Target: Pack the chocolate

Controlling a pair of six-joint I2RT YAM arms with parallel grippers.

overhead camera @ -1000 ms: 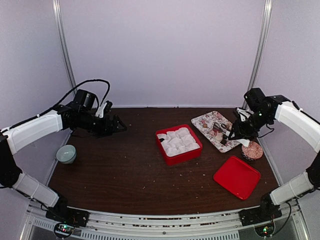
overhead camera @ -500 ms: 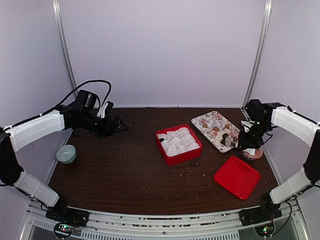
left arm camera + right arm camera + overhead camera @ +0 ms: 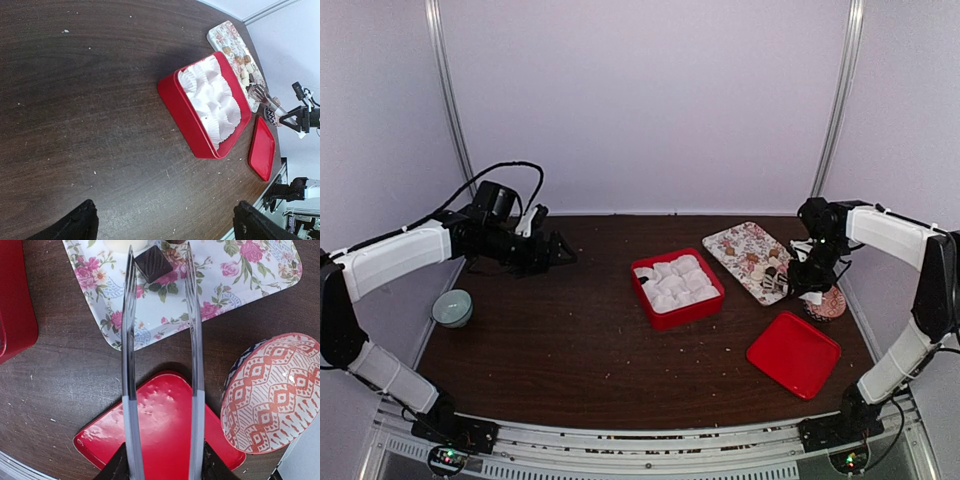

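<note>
Dark wood tabletop (image 3: 570, 340), pale walls. R pincer (image 3: 158, 251) is open, long prongs over floral tray (image 3: 235, 285). One dark chocolate (image 3: 154, 265) lies on tray btwn the tips, not gripped. L pincer (image 3: 165, 225) spread wide, empty, well apart from red box (image 3: 200, 135).

- Chocolate (image 3: 767, 272): small dark and pale lumps clustered at the near-right end of the tray (image 3: 732, 243). They are too small to count from above.
- Dark square (image 3: 153, 266): dark brown with a flat top and bevelled edges. It is turned corner-up like a diamond and lies flat and loose on the tray's floral surface.
- Pale lump (image 3: 125, 244): cream, cut off by the top edge, just beside the dark square.
- Brown lump (image 3: 175, 241): mostly out of frame.
- Tan pieces (image 3: 239, 60): they lie in a loose line along the tray, with paler ones next to them.
</note>
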